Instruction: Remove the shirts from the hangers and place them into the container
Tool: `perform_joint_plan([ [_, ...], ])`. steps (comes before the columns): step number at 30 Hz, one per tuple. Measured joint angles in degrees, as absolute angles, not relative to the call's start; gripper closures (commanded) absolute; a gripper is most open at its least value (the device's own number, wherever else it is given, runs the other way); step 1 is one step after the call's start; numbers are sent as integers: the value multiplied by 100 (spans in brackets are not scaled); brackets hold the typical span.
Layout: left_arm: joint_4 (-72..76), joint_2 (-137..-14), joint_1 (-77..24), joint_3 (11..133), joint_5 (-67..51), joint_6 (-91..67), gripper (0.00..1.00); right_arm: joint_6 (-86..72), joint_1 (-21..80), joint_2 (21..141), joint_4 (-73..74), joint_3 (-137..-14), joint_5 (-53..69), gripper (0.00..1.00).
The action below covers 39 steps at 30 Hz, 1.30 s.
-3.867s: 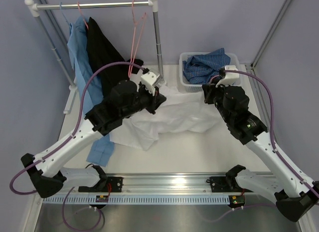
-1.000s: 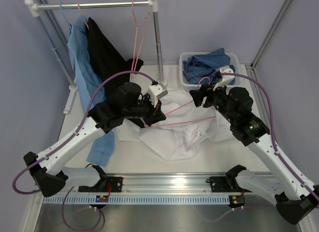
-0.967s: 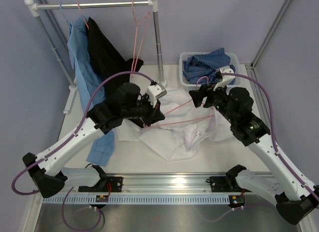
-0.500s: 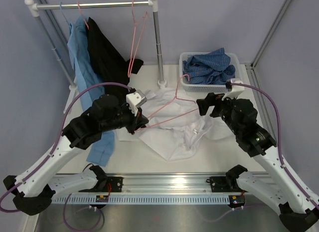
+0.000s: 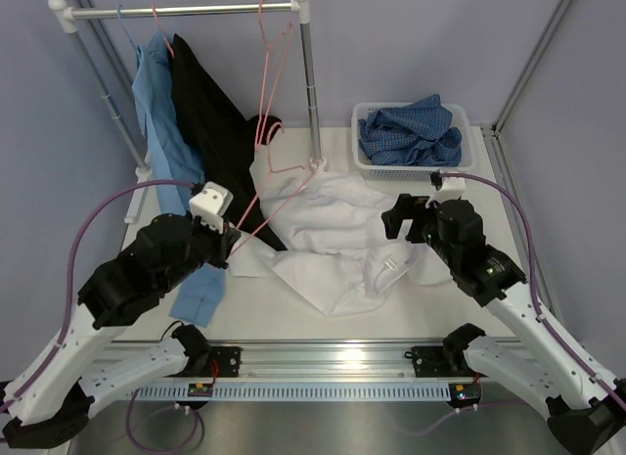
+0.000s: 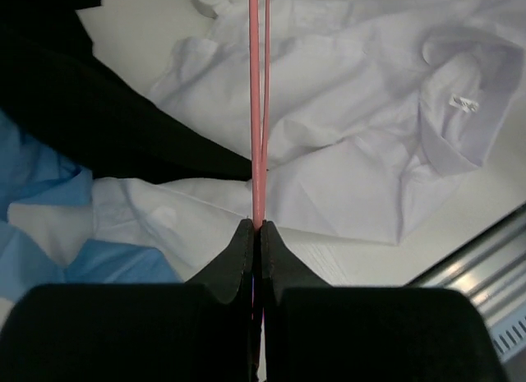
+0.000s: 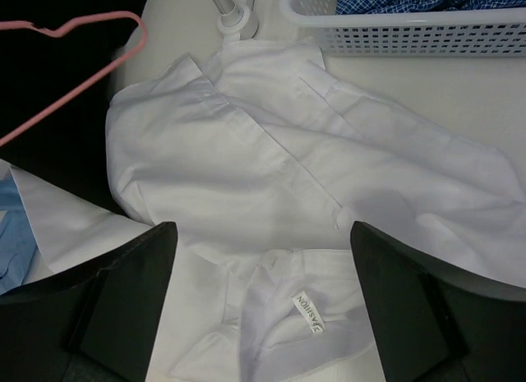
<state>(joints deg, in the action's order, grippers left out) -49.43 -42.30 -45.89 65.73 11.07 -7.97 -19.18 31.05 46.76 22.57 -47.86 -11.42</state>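
Observation:
A plain white shirt lies crumpled on the table, off its hanger, collar label up. My left gripper is shut on the lower end of a pink wire hanger, whose wires run straight out from the fingertips over the black and white cloth. My right gripper stands open above the white shirt's collar, holding nothing. The white mesh container at the back right holds the blue checked shirt. A black shirt and a light blue shirt hang on the rack.
The clothes rack's bar spans the back left; its right post stands between the shirts and the container. An empty pink hanger dangles from the bar. The light blue shirt's tail trails onto the table by my left arm.
My left arm pulled back and left, drawing the pink hanger out of the white shirt. My right gripper opened, let go and drew back over the shirt.

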Motion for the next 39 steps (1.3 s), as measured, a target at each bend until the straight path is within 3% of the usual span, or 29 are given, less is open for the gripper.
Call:
perform_joint_plan([
  [7,-5087,-4132,-4574,6877,2226,-1074,100,-1959,3105,4519,2265,-4786,-1133,1],
  [14,-4995,-5175,-4560,8044,2751,-1033,100,-1975,3105,4303,2283,-4689,-1122,1],
  [27,-4471,-7317,-3951,9719,2816,-908,100,-2001,3105,3793,2375,-4493,-1092,0],
  [39,-3632,-8095,-3710,10698,2762,-602,100,-2001,3105,3741,2394,-4427,-1090,1],
])
